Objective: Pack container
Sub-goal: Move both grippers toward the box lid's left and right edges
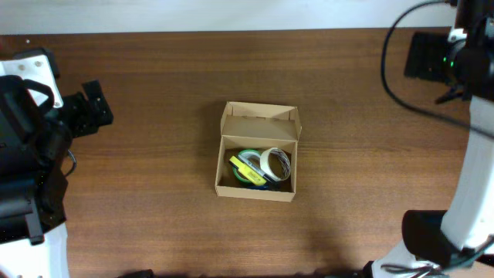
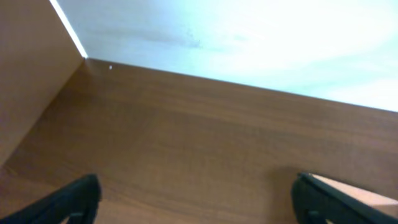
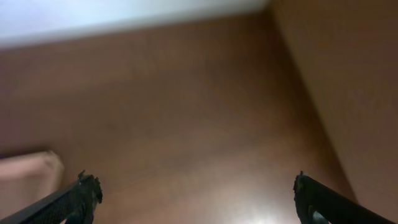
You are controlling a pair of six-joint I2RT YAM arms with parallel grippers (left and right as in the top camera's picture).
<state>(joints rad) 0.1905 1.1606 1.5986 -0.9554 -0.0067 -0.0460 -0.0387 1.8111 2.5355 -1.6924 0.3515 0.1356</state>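
The container (image 1: 256,190), a small tan cardboard box, stands open at the table's middle with its flap lid folded back toward the far side. Inside lie a green tape roll with a yellow cutter lying on it and a white tape roll (image 1: 275,163). My left gripper (image 1: 96,106) is far left of the box; in the left wrist view its fingers (image 2: 196,199) are spread wide over bare wood, empty. My right gripper (image 1: 424,55) is at the far right back; its fingers (image 3: 196,196) are also spread wide and empty.
The brown wooden table (image 1: 154,193) runs to a pale wall at the back. Black cables (image 1: 394,69) hang by the right arm. A tan corner shows at the left edge of the right wrist view (image 3: 28,168).
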